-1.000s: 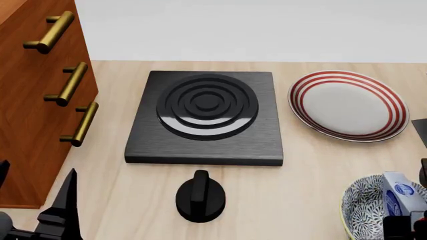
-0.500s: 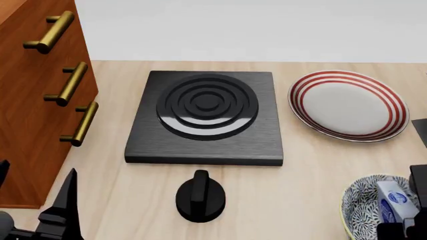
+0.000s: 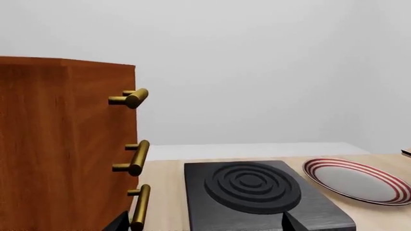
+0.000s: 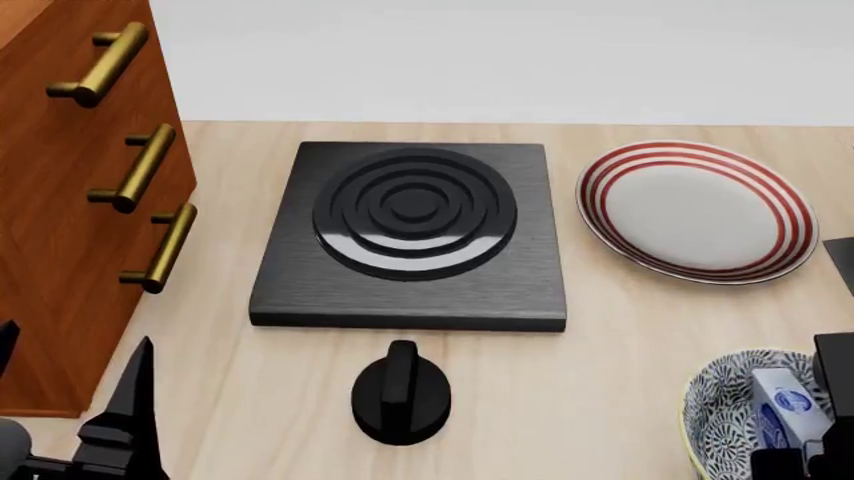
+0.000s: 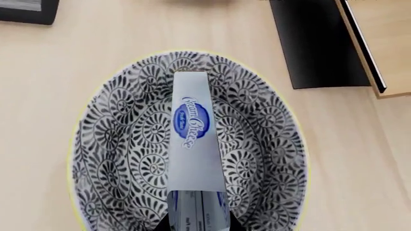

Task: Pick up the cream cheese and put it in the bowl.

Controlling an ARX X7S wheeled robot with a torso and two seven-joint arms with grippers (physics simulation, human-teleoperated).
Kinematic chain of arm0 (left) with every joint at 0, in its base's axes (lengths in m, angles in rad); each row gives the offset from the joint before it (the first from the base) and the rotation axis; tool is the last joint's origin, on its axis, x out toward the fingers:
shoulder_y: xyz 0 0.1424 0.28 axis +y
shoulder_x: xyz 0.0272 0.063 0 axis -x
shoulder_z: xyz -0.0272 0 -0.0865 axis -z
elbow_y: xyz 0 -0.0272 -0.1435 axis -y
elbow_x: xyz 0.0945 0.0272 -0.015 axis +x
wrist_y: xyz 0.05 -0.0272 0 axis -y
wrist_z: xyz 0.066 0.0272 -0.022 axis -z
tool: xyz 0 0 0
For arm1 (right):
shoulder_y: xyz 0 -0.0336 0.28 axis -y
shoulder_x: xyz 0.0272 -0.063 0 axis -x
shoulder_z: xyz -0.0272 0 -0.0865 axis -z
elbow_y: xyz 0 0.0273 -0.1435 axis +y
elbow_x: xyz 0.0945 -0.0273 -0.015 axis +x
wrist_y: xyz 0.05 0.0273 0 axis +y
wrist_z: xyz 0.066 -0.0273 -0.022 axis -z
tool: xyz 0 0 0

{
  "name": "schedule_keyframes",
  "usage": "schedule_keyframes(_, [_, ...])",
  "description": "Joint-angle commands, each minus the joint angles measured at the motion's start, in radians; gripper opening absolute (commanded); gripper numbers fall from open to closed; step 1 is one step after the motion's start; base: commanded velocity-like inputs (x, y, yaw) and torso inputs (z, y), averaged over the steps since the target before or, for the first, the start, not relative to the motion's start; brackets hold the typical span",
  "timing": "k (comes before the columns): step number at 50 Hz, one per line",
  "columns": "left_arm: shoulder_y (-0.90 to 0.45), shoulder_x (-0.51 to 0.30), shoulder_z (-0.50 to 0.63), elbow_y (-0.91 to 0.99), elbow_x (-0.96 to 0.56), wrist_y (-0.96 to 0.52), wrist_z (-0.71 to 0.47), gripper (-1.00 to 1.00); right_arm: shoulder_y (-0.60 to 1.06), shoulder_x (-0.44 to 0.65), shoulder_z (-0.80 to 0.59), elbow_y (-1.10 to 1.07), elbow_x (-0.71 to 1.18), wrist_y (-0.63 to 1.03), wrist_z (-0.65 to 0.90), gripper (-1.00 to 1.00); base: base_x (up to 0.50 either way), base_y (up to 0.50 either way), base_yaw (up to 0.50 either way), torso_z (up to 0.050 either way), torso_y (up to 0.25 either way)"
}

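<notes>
The blue-and-white floral bowl (image 4: 721, 415) stands at the table's front right corner. It fills the right wrist view (image 5: 128, 144). The cream cheese (image 4: 787, 408) is a silver-grey box with a blue oval label. It is slanted inside the bowl (image 5: 192, 139). My right gripper (image 5: 198, 226) is shut on its near end, with a dark finger against each side. In the head view the right gripper (image 4: 814, 455) is cut off by the frame's edge. My left gripper (image 4: 120, 420) is open and empty at the front left, and its fingertips (image 3: 292, 222) show wide apart.
A black burner block (image 4: 414, 235) lies mid-table with a black knob (image 4: 400, 392) in front. A red-striped white plate (image 4: 697, 210) sits at the back right. A wooden cabinet with brass handles (image 4: 67, 200) stands at the left. A flat black slab (image 5: 318, 43) lies beside the bowl.
My right gripper has lowered the cream cheese deeper into the bowl. The left arm has not moved.
</notes>
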Motion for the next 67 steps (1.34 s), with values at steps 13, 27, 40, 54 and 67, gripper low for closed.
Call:
schedule_keyframes(13, [-0.004, -0.001, 0.005, -0.014, 0.0, 0.006, -0.002, 1.0, 0.019, 0.013, 0.02, -0.01, -0.022, 0.007, 0.004, -1.0, 0.0, 0.0, 0.0, 0.0, 0.0])
schedule_keyframes(27, [0.001, -0.002, 0.01, -0.02, 0.005, 0.015, -0.003, 1.0, 0.021, 0.026, 0.025, -0.033, -0.01, 0.012, 0.015, -1.0, 0.0, 0.0, 0.0, 0.0, 0.001])
schedule_keyframes(40, [-0.002, -0.003, 0.012, -0.021, 0.015, 0.018, -0.013, 1.0, 0.022, 0.027, 0.027, -0.033, -0.006, 0.015, 0.022, 1.0, 0.0, 0.0, 0.0, 0.0, 0.0])
schedule_keyframes(54, [-0.005, -0.004, 0.017, -0.022, 0.016, 0.019, -0.017, 1.0, 0.049, 0.059, 0.05, -0.084, 0.034, 0.032, 0.054, 1.0, 0.0, 0.0, 0.0, 0.0, 0.0])
schedule_keyframes(67, [-0.003, -0.007, 0.016, -0.018, 0.011, 0.022, -0.02, 1.0, 0.173, 0.113, 0.104, -0.202, 0.168, 0.13, 0.192, 1.0, 0.0, 0.0, 0.0, 0.0, 0.0])
